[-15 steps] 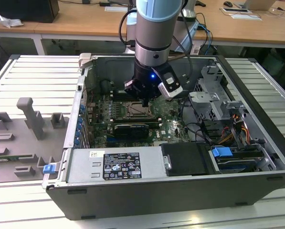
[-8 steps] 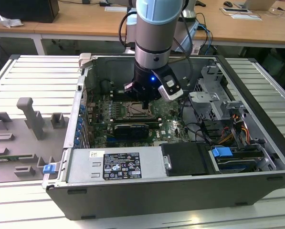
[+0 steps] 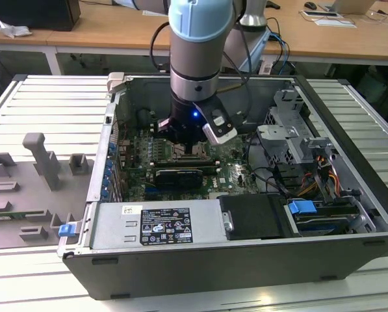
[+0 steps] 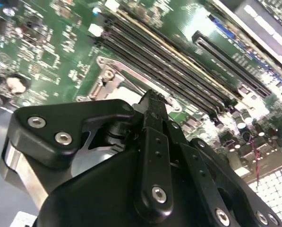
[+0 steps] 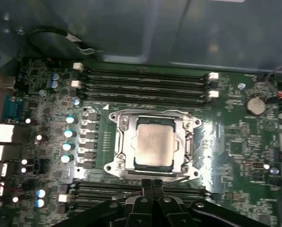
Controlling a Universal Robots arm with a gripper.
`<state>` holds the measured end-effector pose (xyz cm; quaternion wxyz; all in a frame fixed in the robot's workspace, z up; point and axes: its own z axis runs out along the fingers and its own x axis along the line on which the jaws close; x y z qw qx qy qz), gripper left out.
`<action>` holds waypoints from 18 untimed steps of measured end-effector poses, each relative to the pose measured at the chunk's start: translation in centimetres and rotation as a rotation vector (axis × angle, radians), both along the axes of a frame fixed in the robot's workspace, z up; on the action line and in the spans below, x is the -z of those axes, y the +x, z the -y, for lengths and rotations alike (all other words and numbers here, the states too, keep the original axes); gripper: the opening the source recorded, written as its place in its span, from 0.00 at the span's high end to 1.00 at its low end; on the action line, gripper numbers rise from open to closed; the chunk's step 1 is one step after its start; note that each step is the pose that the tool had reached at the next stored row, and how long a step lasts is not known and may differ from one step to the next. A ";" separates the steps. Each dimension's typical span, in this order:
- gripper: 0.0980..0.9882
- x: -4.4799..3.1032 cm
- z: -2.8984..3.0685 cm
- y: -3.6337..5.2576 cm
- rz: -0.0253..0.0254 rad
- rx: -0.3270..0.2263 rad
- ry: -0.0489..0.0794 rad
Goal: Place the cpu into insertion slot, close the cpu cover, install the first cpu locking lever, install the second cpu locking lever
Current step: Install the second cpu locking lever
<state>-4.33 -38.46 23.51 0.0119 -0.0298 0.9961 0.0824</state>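
Pincer (image 3: 192, 144) hangs low inside 1 open PC case (image 3: 349, 130), over the motherboard (image 3: 236, 175) mid-area, in the exterior view; case sits on a slatted bench (image 3: 44, 104).

Second wrist view: pincer (image 4: 152, 101) fingers clenched together, nothing between them, tip just above the cpu cover (image 4: 113, 80); 4 memory slots (image 4: 178, 71) beside it.

First wrist view: 1 cpu (image 5: 154, 145) seated in the insertion slot (image 5: 153, 168), cpu cover (image 5: 122, 142) down around it. Pincer (image 5: 152, 185) tip at the socket's near edge.

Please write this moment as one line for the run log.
silver-grey square cpu: seated in insertion slot | silver metal cpu cover frame: down around it | black end effector: fingers together at cover's edge, inside open computer case
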 end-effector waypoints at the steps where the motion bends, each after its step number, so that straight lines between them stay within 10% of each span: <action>1: 0.99 0.07 0.01 -0.28 -0.0001 0.000 0.000; 5: 0.99 0.14 0.09 -0.84 0.0005 0.000 0.002; 18: 0.99 1.09 1.52 -2.65 0.0007 0.000 0.070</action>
